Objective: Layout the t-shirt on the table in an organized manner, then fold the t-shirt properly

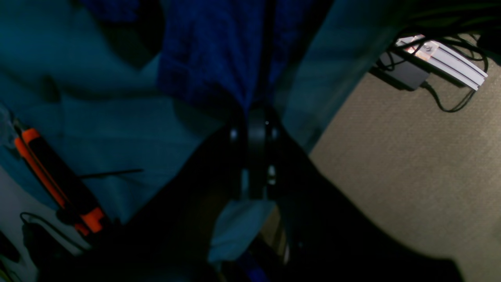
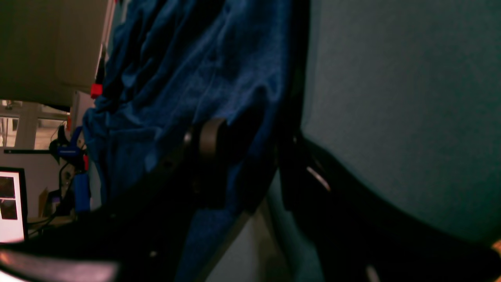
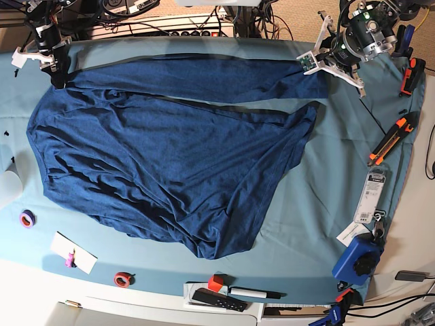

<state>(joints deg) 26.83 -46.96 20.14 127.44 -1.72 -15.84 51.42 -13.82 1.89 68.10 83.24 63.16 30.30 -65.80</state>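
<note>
The dark navy t-shirt (image 3: 170, 156) lies crumpled across the teal table (image 3: 340, 170), its body bunched toward the front. One edge is stretched as a long band along the far side between both grippers. My left gripper (image 3: 325, 68) is at the far right end of that band. In the left wrist view it (image 1: 256, 113) is shut, with blue fabric (image 1: 211, 51) pinched between its fingers. My right gripper (image 3: 58, 71) is at the far left corner of the shirt. In the right wrist view its jaws (image 2: 254, 156) close around a thick bunch of the shirt (image 2: 195, 70).
An orange utility knife (image 3: 389, 139) and a second orange tool (image 3: 411, 75) lie at the right edge, with a white tag (image 3: 370, 197) and a blue device (image 3: 358, 258) below. Tape rolls (image 3: 27, 219) (image 3: 122, 279), a white card (image 3: 73, 252), a red cube (image 3: 216, 282) and a remote (image 3: 217, 299) line the front.
</note>
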